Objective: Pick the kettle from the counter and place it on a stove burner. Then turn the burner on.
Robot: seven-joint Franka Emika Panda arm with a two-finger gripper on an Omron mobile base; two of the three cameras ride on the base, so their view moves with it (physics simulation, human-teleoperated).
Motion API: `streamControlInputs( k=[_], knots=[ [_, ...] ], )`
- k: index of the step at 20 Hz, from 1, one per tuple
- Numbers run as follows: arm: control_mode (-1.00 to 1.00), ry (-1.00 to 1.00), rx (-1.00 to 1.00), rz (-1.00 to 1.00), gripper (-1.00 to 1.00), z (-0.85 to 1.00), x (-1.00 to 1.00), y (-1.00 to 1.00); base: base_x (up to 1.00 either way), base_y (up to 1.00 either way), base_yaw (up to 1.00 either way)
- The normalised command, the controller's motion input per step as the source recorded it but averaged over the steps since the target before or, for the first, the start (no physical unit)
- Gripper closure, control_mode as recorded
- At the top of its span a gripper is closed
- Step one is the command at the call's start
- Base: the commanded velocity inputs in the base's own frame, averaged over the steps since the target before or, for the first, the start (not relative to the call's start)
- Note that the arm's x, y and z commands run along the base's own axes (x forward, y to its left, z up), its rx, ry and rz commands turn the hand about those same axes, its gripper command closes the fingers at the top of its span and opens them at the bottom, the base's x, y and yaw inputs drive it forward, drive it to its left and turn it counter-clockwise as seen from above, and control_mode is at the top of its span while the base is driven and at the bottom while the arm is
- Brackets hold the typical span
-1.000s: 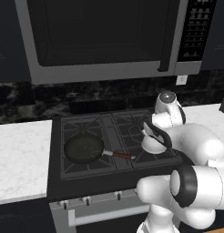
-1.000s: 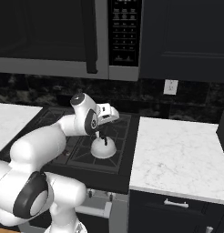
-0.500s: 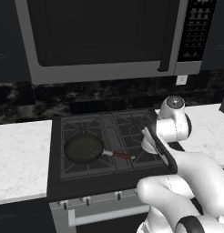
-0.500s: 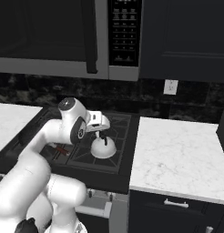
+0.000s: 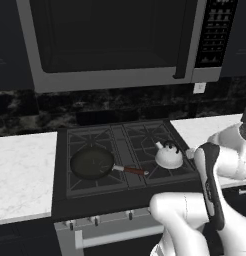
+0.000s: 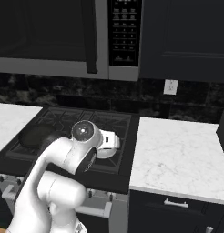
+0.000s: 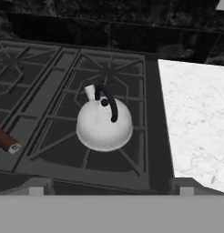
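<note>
Big microwave (image 5: pixel 110 42) up top, dark cooktop (image 5: pixel 126 165) below, white marble counter (image 6: pixel 182 157) on either side. Black frying pan (image 5: pixel 92 163) with the reddish handle parked on the front left burner. Kettle (image 5: pixel 169 155) sitting upright on the front right stove burner (image 7: pixel 93 145), handle arched over the lid, spout pointing toward the back, clear of the pan. Claw spread wide, nothing in it, up above the front edge of the stove looking down on the kettle. So placing part looks done, knob part not yet. Row of small knobs (image 5: pixel 95 220) along the front panel under the cooktop. Next probably: drop the claw low to the front, find the knob matching the front right burner, pinch and twist
</note>
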Motion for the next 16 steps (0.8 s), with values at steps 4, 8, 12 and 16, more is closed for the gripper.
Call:
streamControlInputs(
  k=[4,8,12,16],
  knots=[
    [-1.00,-0.25,0.08,0.10,-1.00,-0.23,-1.00,-1.00,0.00,0.00,0.00],
    [-1.00,-0.19,0.02,0.05,-1.00,-0.31,-1.00,-0.96,0.00,0.00,0.00],
    [-1.00,-0.15,0.00,0.01,-1.00,-0.52,-1.00,-0.69,0.00,0.00,0.00],
    [-1.00,-0.29,0.00,0.01,-1.00,-0.98,-0.67,-0.20,0.00,0.00,0.00]
  ],
)
